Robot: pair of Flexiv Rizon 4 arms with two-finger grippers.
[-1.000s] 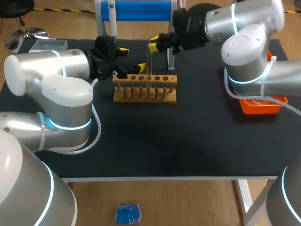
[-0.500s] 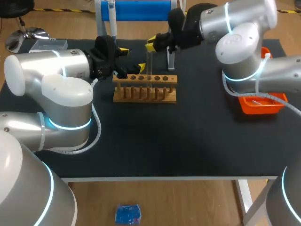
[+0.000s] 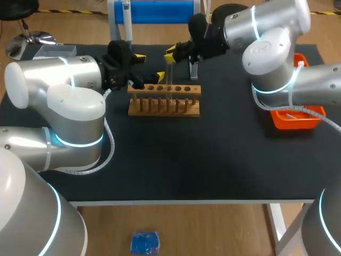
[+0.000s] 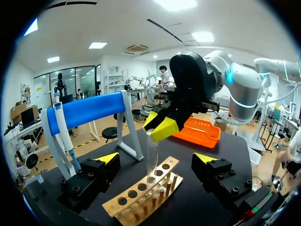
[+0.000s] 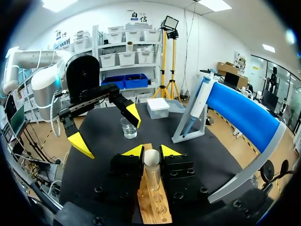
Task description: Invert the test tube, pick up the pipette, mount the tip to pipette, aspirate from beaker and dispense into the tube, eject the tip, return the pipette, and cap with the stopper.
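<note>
**Two grippers at the rack, with the tube-placing step in hand**

One glass test tube (image 3: pixel 169 74) stands upright in a wooden rack (image 3: pixel 164 104). The right gripper (image 3: pixel 171 52) is clamped on the tube's upper end from two sides. In the right wrist view, the tube's open mouth sits between the yellow fingers, and the glass runs down below them into a rack hole. The tube therefore appears to stand mouth up. That suggests placing it in the rack is the step in hand.

The left gripper (image 3: pixel 149 66) has its fingers wide apart and holds nothing. The rack and tube lie just ahead of it, and its fingers touch neither.

The pipette (image 3: pixel 126 16) hangs on a blue stand (image 3: pixel 160 10) beyond both grippers, untouched. A beaker (image 5: pixel 128 128) sits ahead of the right gripper, past the rack's far end and near the left gripper.

The next move probably calls for opening the right gripper to release the tube. The gripper would then leave it standing in the rack. The glass is smooth, so any tilt during the release could catch it on the rack.
</note>
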